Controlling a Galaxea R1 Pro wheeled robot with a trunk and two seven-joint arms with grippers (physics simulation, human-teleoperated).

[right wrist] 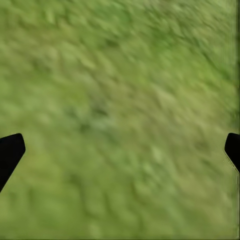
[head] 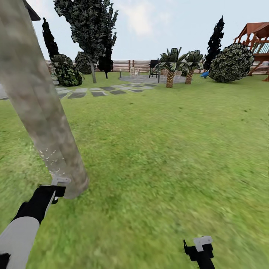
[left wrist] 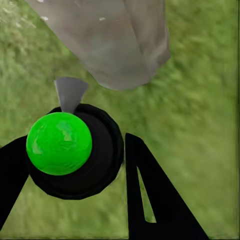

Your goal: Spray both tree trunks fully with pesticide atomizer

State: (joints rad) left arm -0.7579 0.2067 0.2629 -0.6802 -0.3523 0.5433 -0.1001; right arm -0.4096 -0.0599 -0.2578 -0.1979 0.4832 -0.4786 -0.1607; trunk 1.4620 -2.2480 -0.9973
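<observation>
A thick mottled grey-brown tree trunk (head: 41, 112) leans up from the grass at the left of the head view. White pesticide specks (head: 50, 157) dot its lower part. My left gripper (head: 56, 188) sits close to the trunk's base, shut on the pesticide atomizer (left wrist: 67, 150), a black round body with a bright green ball top and a grey nozzle (left wrist: 70, 92) pointing at the trunk (left wrist: 115, 40). My right gripper (head: 200, 246) hangs low at the bottom right over bare grass, with its fingers (right wrist: 10, 152) spread wide open and nothing between them.
Green lawn (head: 168, 149) stretches ahead and to the right. Farther off are grey stepping stones (head: 101, 90), dark slim trees (head: 91, 33), two short palms (head: 179, 67), round bushes (head: 231, 61), a wooden play structure (head: 257, 41) and a slatted fence (head: 127, 65).
</observation>
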